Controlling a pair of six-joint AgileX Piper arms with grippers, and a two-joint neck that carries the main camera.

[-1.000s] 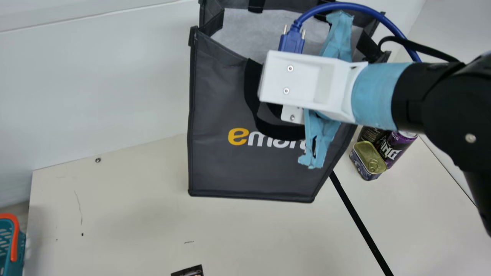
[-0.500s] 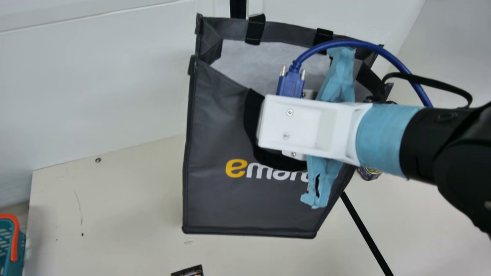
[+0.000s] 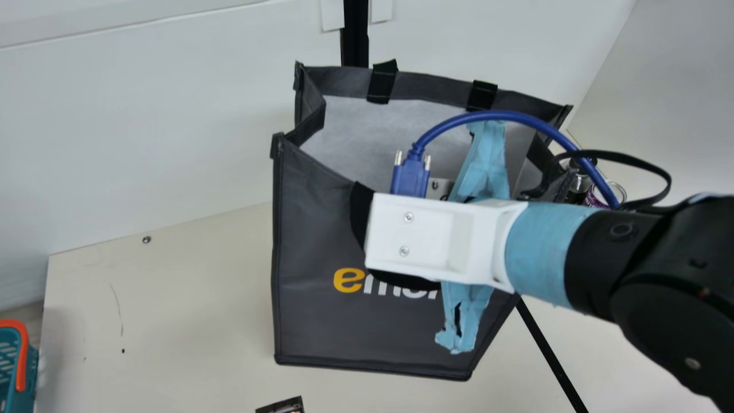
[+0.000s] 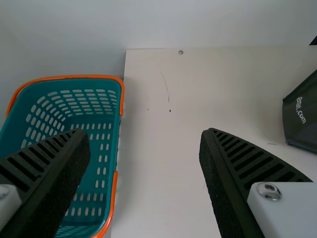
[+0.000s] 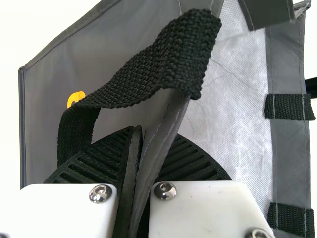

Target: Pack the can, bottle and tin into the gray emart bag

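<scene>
In the left wrist view, the left gripper (image 4: pixel 145 134) stood open, its two ribbed fingers well apart at the lower left and lower right. At the main view's bottom edge, a dark printed item (image 3: pixel 281 406) lay partly in frame, and at the lower left edge was a teal basket (image 3: pixel 30 373) with an orange handle (image 3: pixel 22 355). Right of centre, the right gripper (image 3: pixel 487 163) was closed on the near rim of the gray emart bag (image 3: pixel 344 321), pinching its fabric; a black strap handle (image 5: pixel 163 59) looped beside the fingers in the right wrist view. The bag's mouth gaped upward around the centre, above the cream worktop (image 3: pixel 172 321). Beyond its right side, outside it, were the purple can (image 3: pixel 613 192) and the bottle (image 3: pixel 579 184), partly covered by the blue cable (image 3: pixel 516 116). A white wall (image 3: pixel 160 115) rose behind.
</scene>
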